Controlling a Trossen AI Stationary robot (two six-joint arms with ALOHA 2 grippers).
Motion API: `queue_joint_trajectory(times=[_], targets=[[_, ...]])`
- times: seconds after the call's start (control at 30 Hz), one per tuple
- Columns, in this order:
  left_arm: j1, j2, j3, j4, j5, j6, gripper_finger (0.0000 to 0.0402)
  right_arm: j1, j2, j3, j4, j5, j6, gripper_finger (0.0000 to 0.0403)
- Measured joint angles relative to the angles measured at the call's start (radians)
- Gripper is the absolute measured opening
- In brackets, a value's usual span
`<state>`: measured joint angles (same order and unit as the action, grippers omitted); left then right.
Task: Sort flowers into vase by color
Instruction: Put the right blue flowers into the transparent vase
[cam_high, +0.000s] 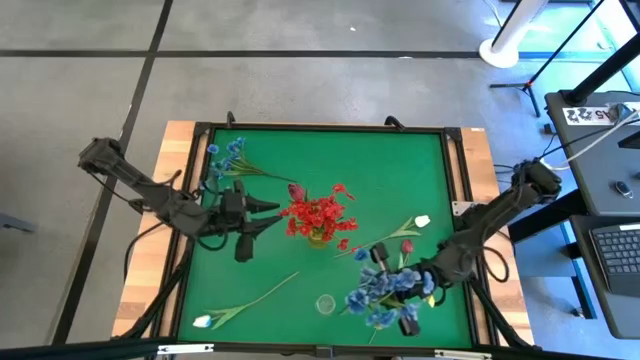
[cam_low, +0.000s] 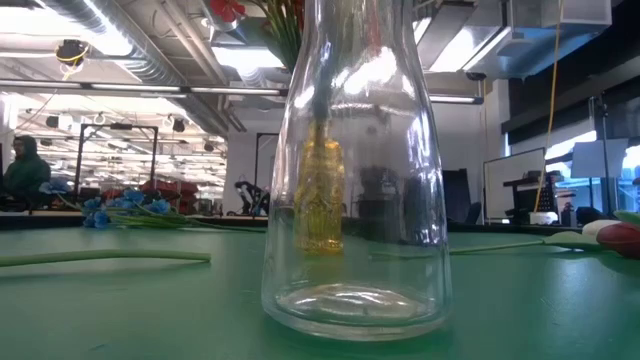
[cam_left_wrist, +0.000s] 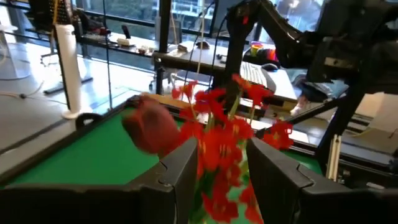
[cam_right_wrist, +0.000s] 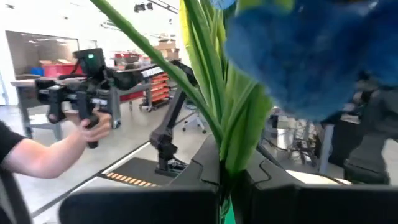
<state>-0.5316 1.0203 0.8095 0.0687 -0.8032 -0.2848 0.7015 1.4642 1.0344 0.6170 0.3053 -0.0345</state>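
**Flower sort: state at this moment, placed against the yellow vase**

Landmark: yellow vase (cam_high: 317, 236) near the middle of the green mat (cam_high: 400, 160), already holding a red spray (cam_high: 318, 213).

Left of the vase:
- Blue spray (cam_high: 226, 158) lies flat toward the far left corner of the mat, well apart from the vase. Small blue blossoms, thin green stems.
- White bud (cam_high: 203, 321) on a long green stem lies near the front left, stem running diagonally up toward the vase.
- Left gripper (cam_high: 268, 214) sits just left of the vase, pointing at the red spray. Fingers are spread with a clear gap; nothing is clamped between them. In the left wrist view the red spray (cam_left_wrist: 224, 134) shows through the gap between the fingers (cam_left_wrist: 180, 171), with a dark red bud (cam_left_wrist: 151, 127) just beside it.

In front of the vase:
- Clear glass vase (cam_high: 325, 303) stands upright, empty; it fills the low view (cam_low: 352, 180).

Right of the vase:
- White bud (cam_high: 422, 219) and a red bud (cam_high: 406, 245) lie on the mat, stems apart.
- Right gripper (cam_high: 400, 290) is at the front right, well apart from the yellow vase and right of the glass one. It is closed on a blue bunch (cam_high: 378, 292); the right wrist view shows green stems (cam_right_wrist: 214, 93) pinched between its fingers (cam_right_wrist: 158, 196), blue blossoms blurred above.
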Motion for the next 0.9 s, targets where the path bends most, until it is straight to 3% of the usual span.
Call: queue_joint_trajectory(times=[0.2,0.67,0.77,0.9], targets=[[0.0,-0.02,-0.125,0.174,0.004,-0.002,0.0135,-0.042,0.053,0.0,0.021,-0.009,0.002,0.0007],[-0.002,-0.019,-0.142,0.18,0.04,-0.045,0.0135,-0.074,0.13,0.0,-0.083,0.027,0.054,0.0007],[-0.002,-0.019,-0.142,0.175,0.048,-0.047,0.0135,-0.074,0.13,0.0,-0.121,0.035,0.08,0.0026],[-0.002,-0.019,-0.142,0.166,0.05,-0.055,0.0135,-0.074,0.13,0.0,-0.127,0.034,0.08,0.008]])
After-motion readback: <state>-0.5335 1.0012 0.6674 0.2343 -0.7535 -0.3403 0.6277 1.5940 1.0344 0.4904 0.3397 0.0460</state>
